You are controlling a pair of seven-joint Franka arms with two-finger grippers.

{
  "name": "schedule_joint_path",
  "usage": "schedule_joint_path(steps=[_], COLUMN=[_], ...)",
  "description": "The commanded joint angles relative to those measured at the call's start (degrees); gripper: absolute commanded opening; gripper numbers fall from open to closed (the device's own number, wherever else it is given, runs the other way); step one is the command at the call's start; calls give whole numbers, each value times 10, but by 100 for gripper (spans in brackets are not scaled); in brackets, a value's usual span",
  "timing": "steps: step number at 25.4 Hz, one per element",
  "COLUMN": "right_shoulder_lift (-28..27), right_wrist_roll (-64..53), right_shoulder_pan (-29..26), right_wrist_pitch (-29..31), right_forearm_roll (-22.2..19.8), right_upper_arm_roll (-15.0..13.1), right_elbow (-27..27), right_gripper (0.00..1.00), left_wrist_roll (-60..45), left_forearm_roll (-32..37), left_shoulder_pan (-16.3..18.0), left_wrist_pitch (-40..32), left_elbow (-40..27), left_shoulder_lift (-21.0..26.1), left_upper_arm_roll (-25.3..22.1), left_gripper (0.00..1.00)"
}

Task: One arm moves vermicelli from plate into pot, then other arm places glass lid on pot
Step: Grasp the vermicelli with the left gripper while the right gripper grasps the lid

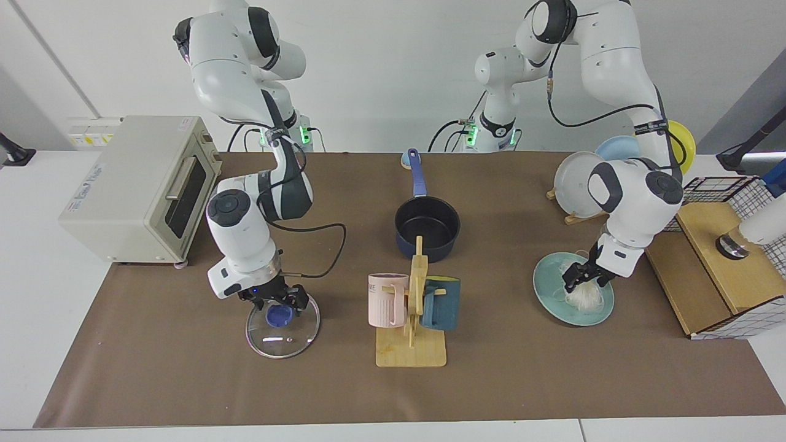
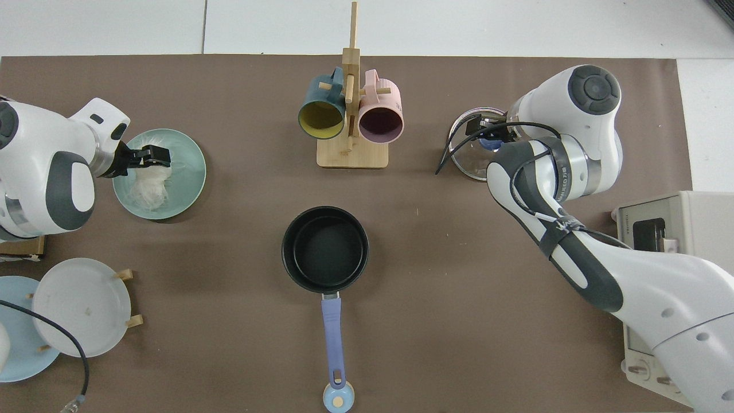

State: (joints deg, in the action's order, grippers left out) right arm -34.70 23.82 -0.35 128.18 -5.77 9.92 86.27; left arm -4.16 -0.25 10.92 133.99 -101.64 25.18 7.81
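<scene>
The right gripper [image 1: 277,300] points down over the glass lid [image 1: 283,323], jaws spread around its knob. The left gripper [image 1: 581,279] dips into the vermicelli [image 1: 583,296] on the plate [image 1: 549,288] — its jaws open. Beyond, the pot [image 1: 427,228] sits empty.

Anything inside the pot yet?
No. The pot shows only its bare black inside. The vermicelli lies on the plate under the left hand; the right hand is at the glass lid.
</scene>
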Motion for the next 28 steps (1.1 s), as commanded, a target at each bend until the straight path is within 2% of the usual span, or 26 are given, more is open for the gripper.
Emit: schedule_joint_path(steps=[1,2,4,6,7,8,13,14,15,17,19,22,28], right_shoulder_lift=[4,3,3,3,3,3,-1,-2,-2,-2,-2,-3,2], right_wrist_roll=[18,21,37,40,44,46,33,32,32,33,33,33,34], right_shoulder_pan=[-7,-4,-3,-3,-3,-3,-5,-6,-7,-6,-6,-6,-5], right_wrist_pitch=[24,24,25,33,43,43,50,50,50,49,47,42,0], right_forearm_roll=[-9,-9,-10,-10,-10,-10,-28,-33,-35,-35,-35,-35,-42], right_upper_arm_roll=[6,6,6,6,6,6,6,6,6,6,6,6,6], right_elbow=[19,20,23,31,32,32,36,35,35,34,32,26,-7], right_gripper=[100,100,100,100,100,100,100,97,88,53,26,0,0], left_wrist_roll=[-20,-20,-23,-47,-71,-87,-95,-95,-95,-97,-103,-128,-147], left_forearm_roll=[16,16,16,16,16,17,32,32,31,26,24,23,14], left_shoulder_pan=[-4,-4,-5,-9,-12,-13,-17,-20,-20,-20,-20,-20,-20], left_wrist_pitch=[34,34,31,29,25,17,-75,-87,-99,-128,-172,-236,-360], left_elbow=[-18,-18,-16,-15,-15,-12,42,47,49,48,48,46,37], left_shoulder_lift=[3,4,4,3,4,3,-2,-7,-20,-48,-79,-129,-215], left_upper_arm_roll=[1,1,2,2,3,3,9,9,11,19,29,44,90], left_gripper=[100,97,77,40,13,0,0,0,0,0,0,0,0])
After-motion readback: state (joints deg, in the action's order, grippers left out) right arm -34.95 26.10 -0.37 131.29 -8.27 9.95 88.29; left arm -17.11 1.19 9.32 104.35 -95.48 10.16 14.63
